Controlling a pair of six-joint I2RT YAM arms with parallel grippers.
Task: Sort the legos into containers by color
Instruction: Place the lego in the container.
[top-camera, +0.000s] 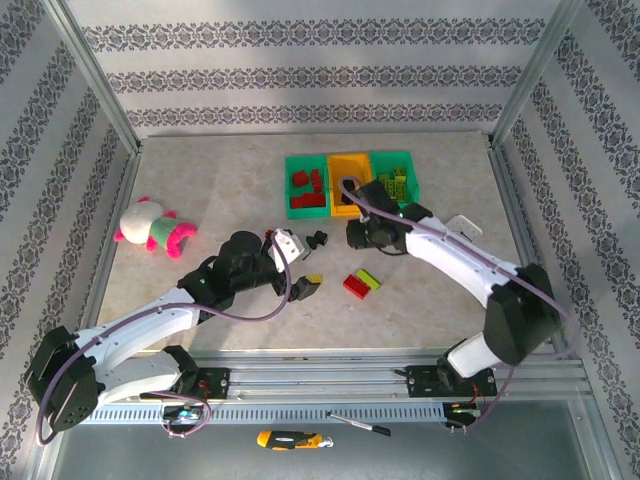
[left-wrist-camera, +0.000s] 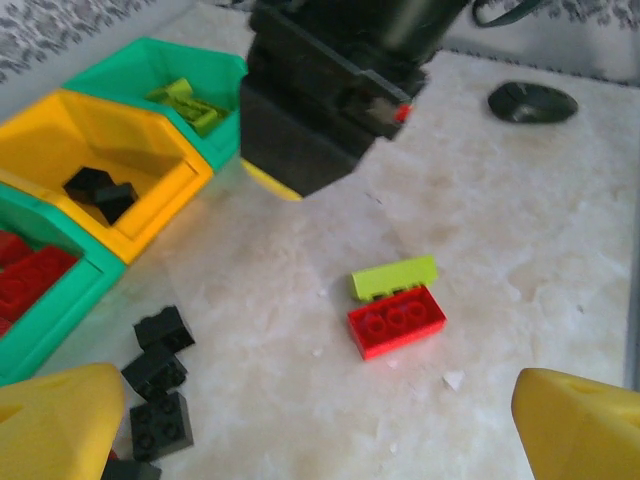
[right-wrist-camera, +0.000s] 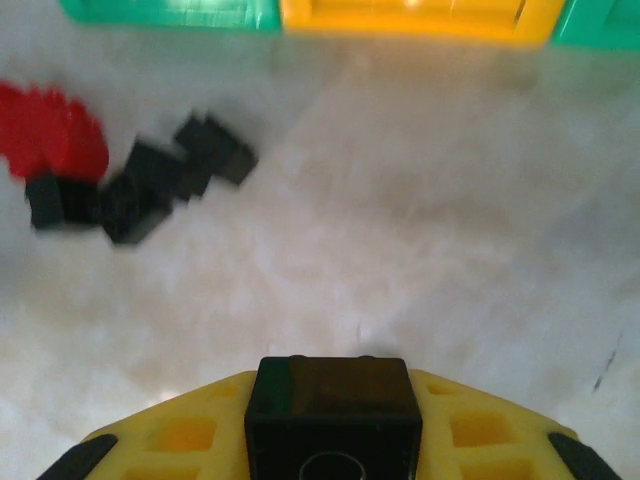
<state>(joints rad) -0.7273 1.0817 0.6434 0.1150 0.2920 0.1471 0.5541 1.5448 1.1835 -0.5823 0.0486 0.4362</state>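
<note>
Right wrist: right gripper (right-wrist-camera: 332, 430) clamped shut on one black brick (right-wrist-camera: 332, 395), pinched square between the yellow fingers (right-wrist-camera: 180, 440), well up over bare table (right-wrist-camera: 430, 250).
Step in hand: by the look of it, carrying that brick to the orange-yellow bin (top-camera: 350, 157).
Doing it well: lift clear of the front wall, centre over the bin, release only once inside, among the black pieces (left-wrist-camera: 100, 188) already there.
Left gripper (left-wrist-camera: 320, 440): spread wide, holding nothing, hovering mid-table.
Bins: three in a row toward the table's far edge, with the red-filled green bin (top-camera: 288, 185) on the left and the lime-filled green bin (top-camera: 410, 165) on the right.
Loose black bricks (left-wrist-camera: 160, 370): just in front of the left bin, beside the left gripper.
Red brick (left-wrist-camera: 397, 320) and lime brick (left-wrist-camera: 393, 277): touching, nearer the near edge.
In the way: left arm (top-camera: 170, 320) close by, so some risk of a clash near the bins.
Plush toy (top-camera: 153, 227): toward the left edge, well clear.
</note>
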